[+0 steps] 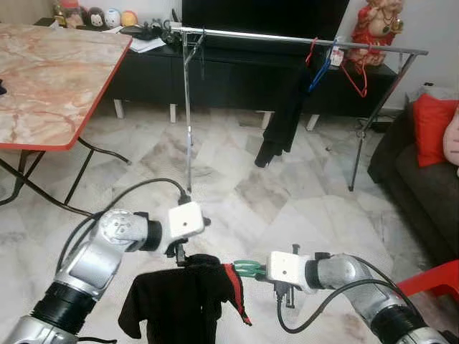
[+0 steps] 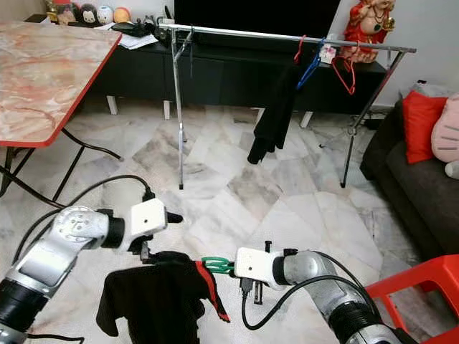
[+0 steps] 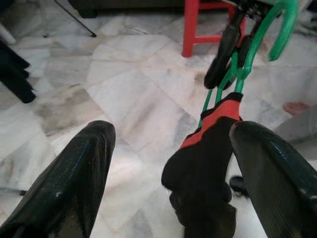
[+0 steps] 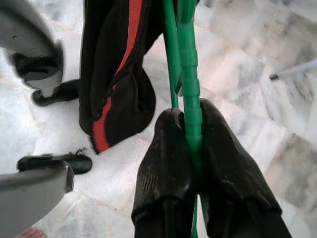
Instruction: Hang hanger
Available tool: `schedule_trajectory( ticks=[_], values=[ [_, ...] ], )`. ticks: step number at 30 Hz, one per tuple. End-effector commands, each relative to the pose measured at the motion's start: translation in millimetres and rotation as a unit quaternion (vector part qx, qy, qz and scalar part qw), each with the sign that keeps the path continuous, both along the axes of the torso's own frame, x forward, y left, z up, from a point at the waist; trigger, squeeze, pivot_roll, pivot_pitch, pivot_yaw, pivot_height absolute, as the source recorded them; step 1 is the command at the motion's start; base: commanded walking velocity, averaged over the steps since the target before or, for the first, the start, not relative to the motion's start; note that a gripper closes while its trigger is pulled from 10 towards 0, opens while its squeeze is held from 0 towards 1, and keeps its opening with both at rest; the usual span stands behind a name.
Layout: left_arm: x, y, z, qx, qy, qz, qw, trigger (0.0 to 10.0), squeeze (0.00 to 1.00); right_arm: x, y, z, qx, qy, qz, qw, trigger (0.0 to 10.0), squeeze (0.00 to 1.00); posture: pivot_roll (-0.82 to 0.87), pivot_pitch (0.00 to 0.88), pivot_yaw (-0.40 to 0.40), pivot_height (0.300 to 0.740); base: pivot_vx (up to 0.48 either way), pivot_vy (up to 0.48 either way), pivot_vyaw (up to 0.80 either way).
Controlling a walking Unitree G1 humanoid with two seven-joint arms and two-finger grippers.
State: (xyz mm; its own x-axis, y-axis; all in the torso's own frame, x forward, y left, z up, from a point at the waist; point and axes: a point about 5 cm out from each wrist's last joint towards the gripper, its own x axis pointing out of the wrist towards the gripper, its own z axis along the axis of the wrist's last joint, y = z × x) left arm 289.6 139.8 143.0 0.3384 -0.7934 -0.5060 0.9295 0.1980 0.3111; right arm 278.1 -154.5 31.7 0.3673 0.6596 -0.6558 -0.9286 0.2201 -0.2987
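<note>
We have the right end effector (image 1: 252,270) pinching the green hanger (image 4: 187,59) near its hook, low in the frame just right of centre. The black shirt with red trim (image 1: 179,304) droops from it toward the bottom left. The left end effector (image 3: 173,163) is spread, its fingers either side of the cloth with none of it pinched as far as we can tell.

To do this step well, we should keep the pinch firm, lift the hanger so the shirt swings free, and carry it up with the hook turned toward the rail (image 1: 287,39) that runs across the top of the frame.

The rail stands well apart from us across the marble floor (image 1: 244,186). A dark garment (image 1: 281,118) and red and blue hangers (image 1: 337,64) crowd its right part, so the bare left stretch looks easier. The marble-topped table (image 1: 50,79) at upper left, the sofa (image 1: 423,179) at right and a red stool (image 1: 437,279) at lower right hem in the path
</note>
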Motion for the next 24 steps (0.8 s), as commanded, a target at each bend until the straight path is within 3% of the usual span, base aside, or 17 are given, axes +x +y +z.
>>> schedule_trajectory(
  ticks=[1,11,12,16,19,22,23,24],
  values=[
    [3.1,0.3,11.3,-0.023,-0.018,0.009,1.000,10.0,0.00,5.9,-6.3,4.3,0.023,-0.014,-0.043,0.999,0.0,0.00,0.00,0.000,-0.144,0.740,0.000,0.000,0.00],
    [17.5,4.2,24.8,-0.087,-0.083,0.093,0.988,10.0,0.00,19.3,-12.4,8.2,0.063,-0.033,-0.145,0.987,0.0,0.00,0.01,0.000,-0.142,0.740,0.000,0.000,0.00],
    [23.9,2.6,29.9,-0.121,-0.121,0.139,0.975,10.0,0.00,29.1,-14.7,15.0,0.098,-0.049,-0.206,0.972,0.0,0.00,0.01,0.000,-0.131,0.740,0.000,0.000,0.00],
    [28.0,0.6,30.8,-0.140,-0.138,0.171,0.965,10.0,0.00,36.5,-14.7,20.2,0.122,-0.063,-0.250,0.958,0.0,0.00,0.00,0.000,-0.121,0.740,0.000,0.000,0.00],
    [32.2,-5.2,29.0,-0.165,-0.147,0.211,0.952,10.0,0.00,46.6,-10.9,28.3,0.154,-0.086,-0.306,0.936,0.0,0.00,0.00,0.000,-0.111,0.740,0.000,0.000,0.00],
    [32.5,-6.8,28.7,-0.170,-0.149,0.217,0.949,10.0,0.00,48.4,-9.7,30.0,0.161,-0.090,-0.316,0.931,0.0,0.00,0.00,0.000,-0.108,0.740,0.000,0.000,0.00],
    [33.1,-16.6,26.7,-0.187,-0.158,0.236,0.940,10.0,0.00,54.7,-7.5,38.1,0.186,-0.105,-0.346,0.914,0.0,0.00,-0.01,0.000,-0.103,0.740,0.000,0.000,0.00],
    [33.1,-16.6,26.7,-0.187,-0.158,0.236,0.940,10.0,0.00,54.7,-7.5,38.1,0.186,-0.105,-0.346,0.914,0.0,0.00,-0.01,0.000,-0.103,0.740,0.000,0.000,0.00]
  ],
)
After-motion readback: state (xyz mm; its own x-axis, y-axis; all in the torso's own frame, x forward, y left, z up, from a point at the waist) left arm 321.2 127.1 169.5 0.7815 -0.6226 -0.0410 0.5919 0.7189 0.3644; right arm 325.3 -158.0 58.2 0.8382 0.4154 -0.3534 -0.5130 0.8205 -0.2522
